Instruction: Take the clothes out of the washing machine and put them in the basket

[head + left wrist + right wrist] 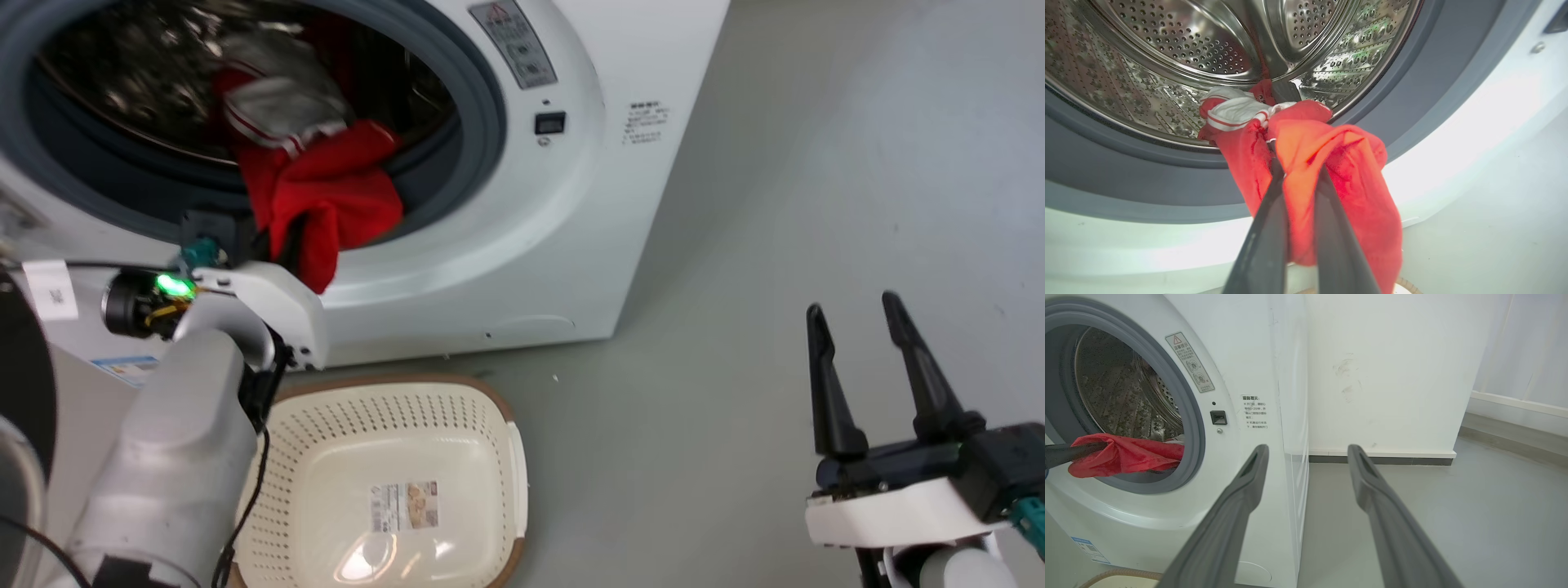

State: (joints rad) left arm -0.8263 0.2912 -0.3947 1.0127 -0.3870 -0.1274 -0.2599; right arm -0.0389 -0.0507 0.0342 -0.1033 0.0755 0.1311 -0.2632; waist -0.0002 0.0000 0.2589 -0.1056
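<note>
Grey floor (775, 204); clothes (326, 196) lengthwise downward from drum (1188, 49)

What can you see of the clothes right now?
The clothes are soft bright red fabric with a white panel trimmed in thin stripes. They are bunched up and half out of the washing machine. The white part sits at the lip of the steel drum, while the red part drapes over the grey door rim and hangs down the front. The left gripper is shut on a red fold. None of the clothes are in the basket below.
</note>
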